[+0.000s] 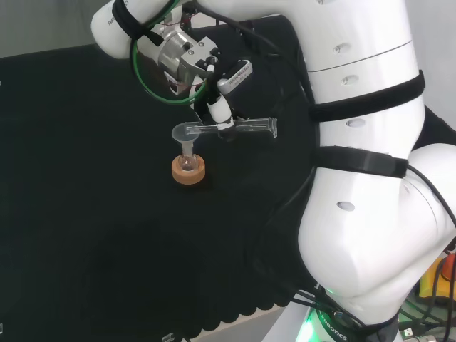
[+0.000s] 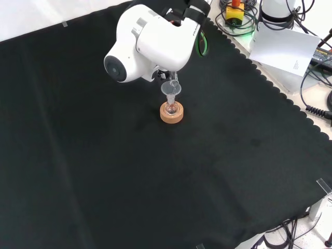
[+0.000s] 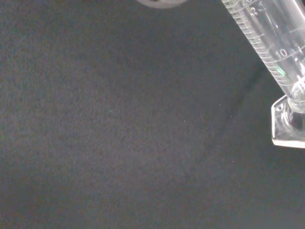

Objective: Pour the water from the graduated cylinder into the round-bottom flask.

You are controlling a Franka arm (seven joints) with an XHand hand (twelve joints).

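Observation:
A small round-bottom flask [image 1: 188,164] sits in a cork ring stand [image 1: 189,171] with a clear funnel [image 1: 187,133] in its neck. The hand [image 1: 217,110] is shut on a clear graduated cylinder [image 1: 246,127], which lies about level, its mouth over the funnel and its base pointing right in the head view. In the front view the flask [image 2: 171,107] and its cork ring [image 2: 171,113] stand just below the arm's big white link, with the funnel [image 2: 170,89] above them. The wrist view has the cylinder's scale [image 3: 267,43] and its foot [image 3: 287,125] close up.
Black cloth [image 1: 85,214] covers the bench all around the flask. The arm's white links [image 1: 370,178] stand at the right of the head view. Cables, a paper sheet [image 2: 284,47] and a yellow and red button box [image 2: 234,11] lie past the cloth's scalloped edge.

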